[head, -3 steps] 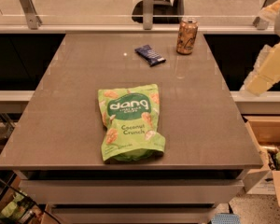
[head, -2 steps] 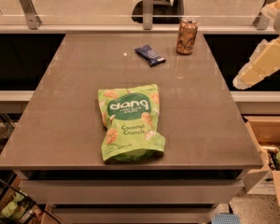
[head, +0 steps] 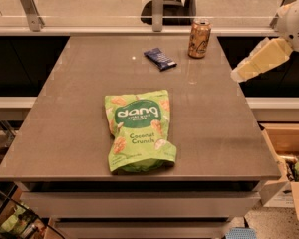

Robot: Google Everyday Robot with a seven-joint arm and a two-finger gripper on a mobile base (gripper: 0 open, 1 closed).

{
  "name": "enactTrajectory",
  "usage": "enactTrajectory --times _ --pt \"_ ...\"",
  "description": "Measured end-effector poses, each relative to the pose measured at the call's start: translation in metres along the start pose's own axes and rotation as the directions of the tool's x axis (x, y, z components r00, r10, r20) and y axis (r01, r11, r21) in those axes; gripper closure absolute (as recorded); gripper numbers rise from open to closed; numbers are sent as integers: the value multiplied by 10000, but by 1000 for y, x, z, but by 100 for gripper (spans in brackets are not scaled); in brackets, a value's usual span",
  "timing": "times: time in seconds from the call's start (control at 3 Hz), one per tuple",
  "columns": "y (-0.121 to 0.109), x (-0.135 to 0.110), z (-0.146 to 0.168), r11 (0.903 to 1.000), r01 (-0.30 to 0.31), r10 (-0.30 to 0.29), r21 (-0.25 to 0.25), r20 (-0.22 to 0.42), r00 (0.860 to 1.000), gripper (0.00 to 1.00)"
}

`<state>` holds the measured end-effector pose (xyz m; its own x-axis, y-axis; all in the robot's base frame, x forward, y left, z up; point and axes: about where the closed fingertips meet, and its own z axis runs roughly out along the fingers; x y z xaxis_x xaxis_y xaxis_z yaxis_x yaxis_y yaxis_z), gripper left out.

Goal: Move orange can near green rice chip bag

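The orange can (head: 199,38) stands upright at the far right of the grey table (head: 214,128), close to the back edge. The green rice chip bag (head: 138,130) lies flat near the table's middle, toward the front, with its "dang" logo facing up. My gripper (head: 240,73) hangs in the air over the table's right edge. It is to the right of the can and a little nearer to the front. It is empty and touches nothing.
A small dark blue snack bar (head: 160,59) lies left of the can. A glass railing with metal posts (head: 158,6) runs behind the table. An open cardboard box (head: 289,158) with items stands on the floor at the right.
My gripper has moved left and slightly down, from beyond the table's right side to over its right edge. The can, the bag and the snack bar have not moved.
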<state>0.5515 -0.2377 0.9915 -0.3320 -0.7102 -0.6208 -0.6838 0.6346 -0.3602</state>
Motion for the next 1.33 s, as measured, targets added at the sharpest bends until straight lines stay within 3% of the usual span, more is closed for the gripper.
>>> enactTrajectory --times 0.33,0.67,1.33 --pt "-8 3 22 9959 -862 862 290 30 9963 0" --pt "-20 7 45 9773 -2055 2050 514 148 9786 0" --pt "-41 14 78 9170 -3909 3807 802 1170 9172 0"
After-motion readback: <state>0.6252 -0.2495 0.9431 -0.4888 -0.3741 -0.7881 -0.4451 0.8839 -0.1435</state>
